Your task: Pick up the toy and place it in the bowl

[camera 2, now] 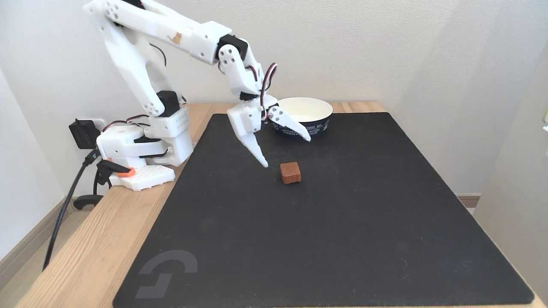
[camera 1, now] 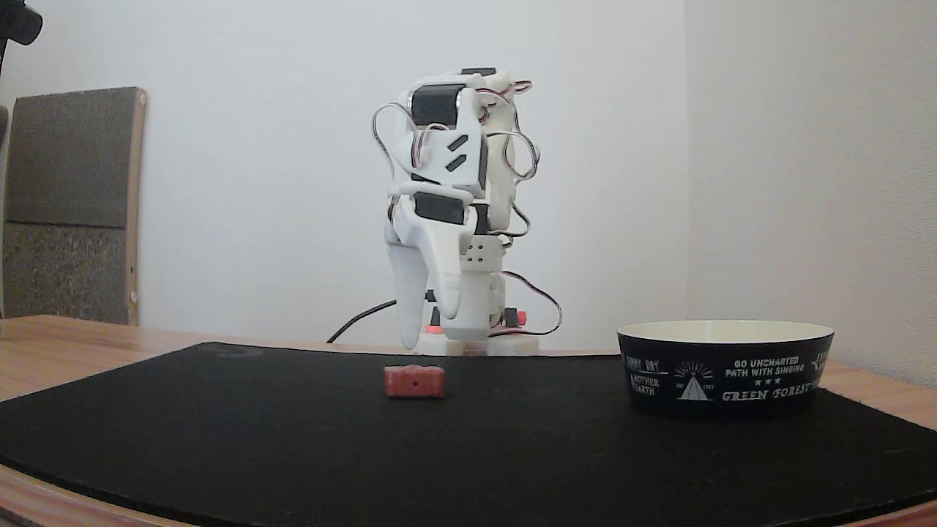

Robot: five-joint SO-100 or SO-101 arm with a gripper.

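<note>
2 tapered white plastic fingers [camera 2: 260, 155] of the gripper [camera 2: 287, 152] spread apart above the matte black mat [camera 2: 325, 239]; the red block [camera 2: 290, 173] lies just beside them, the round bowl [camera 2: 306, 117] behind.

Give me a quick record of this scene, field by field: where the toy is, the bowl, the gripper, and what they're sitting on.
toy: small red block, lying on the mat, not held
bowl: black outside, cream inside, empty as far as the views show, on the mat's far edge in the angled fixed view
gripper: open, hanging above the mat between base and toy, apart from the toy
surface: black mat on a wooden table
task state: toy not yet picked up
</note>
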